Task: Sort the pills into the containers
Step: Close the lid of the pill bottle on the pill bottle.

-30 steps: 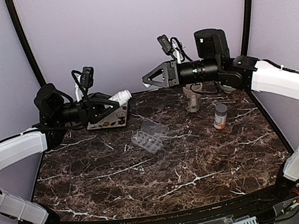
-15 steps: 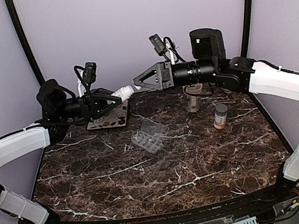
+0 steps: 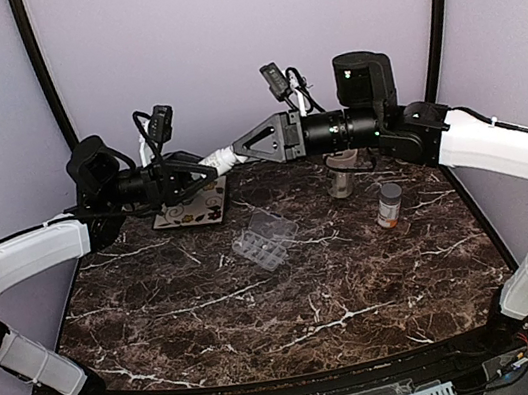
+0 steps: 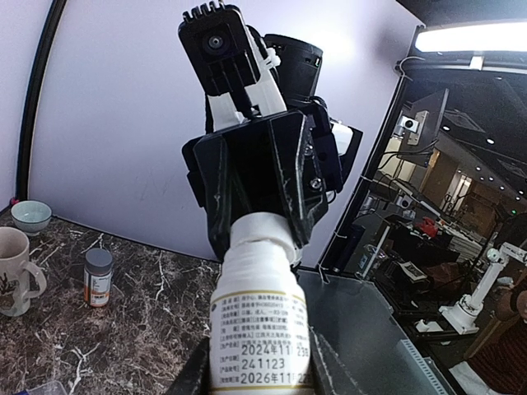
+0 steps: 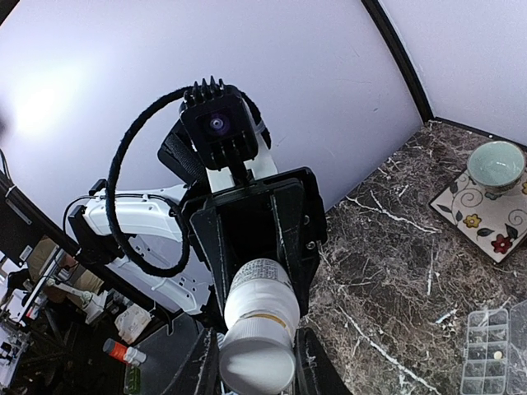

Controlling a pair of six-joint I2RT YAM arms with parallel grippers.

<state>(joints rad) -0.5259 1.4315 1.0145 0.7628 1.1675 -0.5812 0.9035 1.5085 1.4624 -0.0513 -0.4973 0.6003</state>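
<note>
A white pill bottle (image 3: 222, 157) hangs level in the air at the back of the table, between both arms. My left gripper (image 3: 197, 171) is shut on its labelled body (image 4: 259, 329). My right gripper (image 3: 239, 148) faces it, its fingers (image 5: 203, 362) closed on the white cap (image 5: 257, 362). The clear pill organizer (image 3: 264, 239) lies open mid-table, apart from both grippers, and also shows at the right wrist view's corner (image 5: 492, 354) with a small pale pill in one cell. Other pills are hidden.
An orange pill bottle (image 3: 389, 205) stands at the right of the marble table (image 3: 292, 304). A mug (image 3: 342, 177) sits behind it. A flowered tile (image 5: 486, 216) with a small bowl (image 5: 496, 163) lies at the back left, below the held bottle.
The right gripper has carried the cap left to the bottle. The left gripper has held the bottle almost still in the air.
</note>
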